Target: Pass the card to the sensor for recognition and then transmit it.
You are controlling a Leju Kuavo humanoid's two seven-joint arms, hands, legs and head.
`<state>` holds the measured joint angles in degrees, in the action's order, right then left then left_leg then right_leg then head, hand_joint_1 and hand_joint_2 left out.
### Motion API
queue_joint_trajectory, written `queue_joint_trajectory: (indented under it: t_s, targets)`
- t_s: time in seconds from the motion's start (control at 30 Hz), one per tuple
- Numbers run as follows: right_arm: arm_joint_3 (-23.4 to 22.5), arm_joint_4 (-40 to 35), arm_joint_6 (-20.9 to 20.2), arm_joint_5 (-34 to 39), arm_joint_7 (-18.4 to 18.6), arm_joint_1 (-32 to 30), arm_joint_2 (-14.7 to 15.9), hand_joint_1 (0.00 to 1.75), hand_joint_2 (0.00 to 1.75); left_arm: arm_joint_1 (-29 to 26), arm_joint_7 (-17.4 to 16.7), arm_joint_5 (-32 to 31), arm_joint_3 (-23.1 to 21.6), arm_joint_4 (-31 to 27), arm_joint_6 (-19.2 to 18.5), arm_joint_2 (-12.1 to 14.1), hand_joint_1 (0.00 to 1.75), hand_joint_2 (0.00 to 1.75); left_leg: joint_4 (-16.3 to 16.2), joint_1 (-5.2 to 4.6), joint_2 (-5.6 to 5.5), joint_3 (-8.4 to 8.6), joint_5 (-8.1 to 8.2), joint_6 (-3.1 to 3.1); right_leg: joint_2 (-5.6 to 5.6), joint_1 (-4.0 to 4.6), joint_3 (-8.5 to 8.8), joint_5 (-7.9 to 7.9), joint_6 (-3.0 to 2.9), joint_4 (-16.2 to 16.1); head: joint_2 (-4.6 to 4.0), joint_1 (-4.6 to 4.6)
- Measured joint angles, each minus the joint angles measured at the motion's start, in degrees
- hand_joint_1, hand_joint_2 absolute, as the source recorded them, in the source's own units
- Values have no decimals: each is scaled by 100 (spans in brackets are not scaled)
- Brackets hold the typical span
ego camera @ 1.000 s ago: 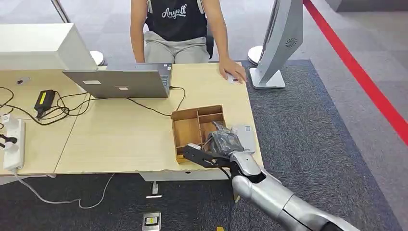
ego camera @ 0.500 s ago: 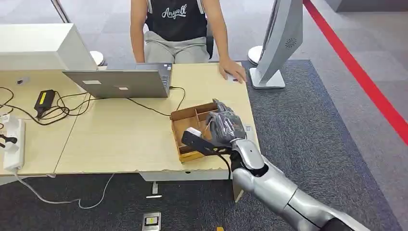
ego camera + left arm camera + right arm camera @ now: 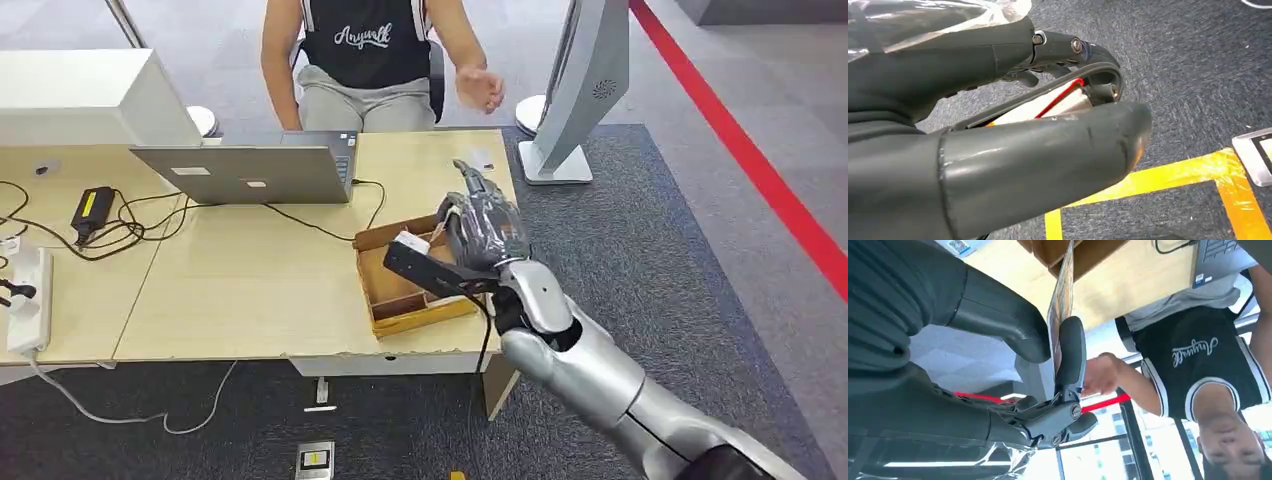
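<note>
Grey carpet runs under a pale wooden worktop (image 3: 250, 290), and we take the divided wooden tray (image 3: 400, 285) at its near corner as our landmark. Our right hand (image 3: 478, 235) hovers just above the tray's far side, and the right wrist view shows the card (image 3: 1062, 300) pinched edge-on between the thumb and a finger (image 3: 1070, 352). So the card is in the air, clear of the tray.

We judge that this is the carry toward the sensor or toward the person (image 3: 370, 60) seated beyond the tray, whose raised hand (image 3: 480, 90) waits open above the worktop's far edge. We cannot tell for sure which object is the sensor; the small pale patch (image 3: 482, 160) beyond the tray may be it. To do this well, we should keep the pinch firm, hold the card flat to the reader, and move slowly.

Our tray's compartments look bare where we can see them, though our hand hides part of it.

Our left hand (image 3: 998, 125) hangs over the carpet, fingers open, and something pale with a red edge shows between them and the thumb; we cannot tell what.
</note>
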<state>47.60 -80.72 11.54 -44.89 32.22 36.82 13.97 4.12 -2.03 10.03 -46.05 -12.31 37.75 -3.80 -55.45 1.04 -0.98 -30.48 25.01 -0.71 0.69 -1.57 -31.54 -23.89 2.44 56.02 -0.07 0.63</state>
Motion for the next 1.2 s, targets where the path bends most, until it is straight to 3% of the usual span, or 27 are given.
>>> queue_joint_trajectory:
  t_s: [0.37, 0.63, 0.8, 0.97, 1.2]
  targets:
    - [0, 28, -188, 94, -177, 235, 2, 175, 175, 1, -2, -74, -11, 0, 0, 2, 0, 0, 0, 0, 0, -2, -1, 0, 0, 0, 0, 0, 0, 1, 0, -2]
    - [59, 397, -131, 33, -430, 758, -80, 175, 175, 3, -15, -140, -120, 0, -4, 24, 0, 0, 0, -1, -1, -12, -6, -1, 0, -1, -7, 7, -3, 6, -2, 0]
    - [216, 1400, -129, -90, -647, 1986, -423, 175, 175, 56, -13, -177, -277, -2, -26, 63, 0, 0, 1, 1, -6, -26, -24, -3, -8, 0, -19, 13, -6, 9, 0, -5]
    - [459, 2600, -107, -151, -551, 2885, -877, 175, 175, 74, -55, -107, -422, -9, -26, 96, 0, 0, 1, 4, -5, -32, -28, -9, -8, 3, -29, 20, -10, 12, 0, -7]
    - [678, 3615, -118, -208, -363, 3341, -1316, 175, 175, 74, -39, -29, -501, -24, -20, 114, 0, 0, 0, 5, -5, -34, -28, -9, -8, 4, -30, 20, -10, 11, -2, -7]
